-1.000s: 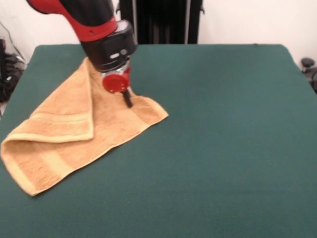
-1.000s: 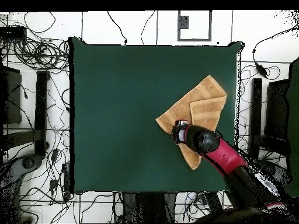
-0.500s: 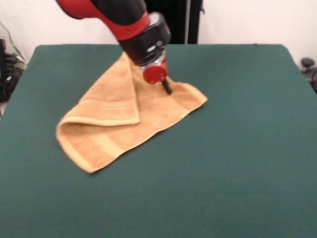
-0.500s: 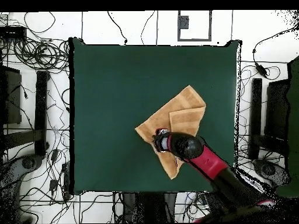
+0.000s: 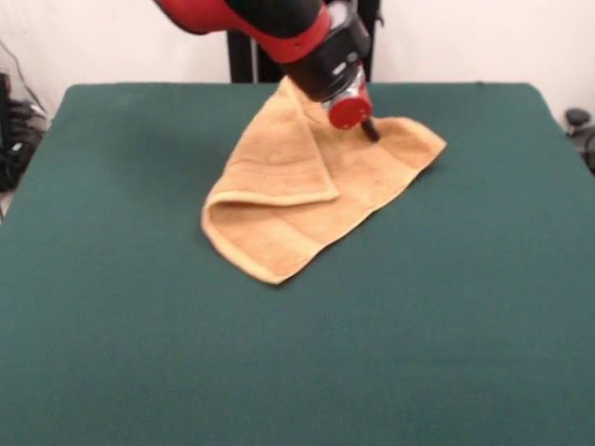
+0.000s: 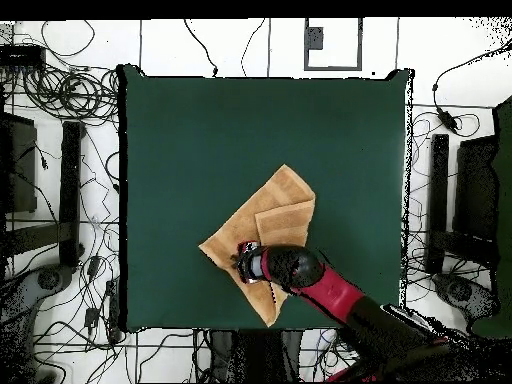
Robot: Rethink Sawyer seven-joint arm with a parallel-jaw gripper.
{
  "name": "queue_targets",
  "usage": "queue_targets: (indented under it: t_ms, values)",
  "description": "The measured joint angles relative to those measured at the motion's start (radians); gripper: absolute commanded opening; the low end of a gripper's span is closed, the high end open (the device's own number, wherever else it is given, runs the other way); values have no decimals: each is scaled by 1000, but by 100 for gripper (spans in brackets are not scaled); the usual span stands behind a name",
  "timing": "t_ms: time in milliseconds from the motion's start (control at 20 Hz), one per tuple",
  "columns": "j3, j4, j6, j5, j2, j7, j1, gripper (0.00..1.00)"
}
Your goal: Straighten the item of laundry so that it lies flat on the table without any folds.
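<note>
The orange-tan towel (image 5: pixel 307 200) lies on the dark green table (image 5: pixel 446 307), folded over on itself, with one flap doubled across the middle and a woven band showing near the front corner. My gripper (image 5: pixel 370 130) stands at the towel's far side. It is shut on the towel, whose cloth rises in a peak up to it. In the overhead view the towel (image 6: pixel 270 215) sits below the table's (image 6: pixel 200 140) centre, with the gripper (image 6: pixel 240 262) at its lower left part. No tag shows.
The black pedestal (image 5: pixel 244 56) stands behind the table's far edge. Cables and stands (image 6: pixel 60 150) lie on the floor around the table. The red and black arm (image 6: pixel 330 295) reaches in over the table's near-base edge.
The gripper has moved to the right in the front view, dragging the towel from the table's left edge towards the middle. The fold in the towel has stayed.
</note>
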Motion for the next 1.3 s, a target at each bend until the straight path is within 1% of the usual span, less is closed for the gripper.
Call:
queue_targets:
  t_ms: [50,200,350,500,700,950,1200,1300]
  values:
    - [-2,16,-7,0,1,0,12,100]
    - [-8,17,-11,0,-2,0,21,100]
    - [-42,18,-40,0,-27,0,76,100]
    - [-88,19,-97,0,-72,0,144,100]
    - [-132,19,-149,0,-112,0,198,100]
    - [-203,4,-180,-1,-163,0,257,100]
    - [-273,-43,-180,-1,-210,0,288,100]
    - [-287,-60,-179,-1,-220,0,291,100]
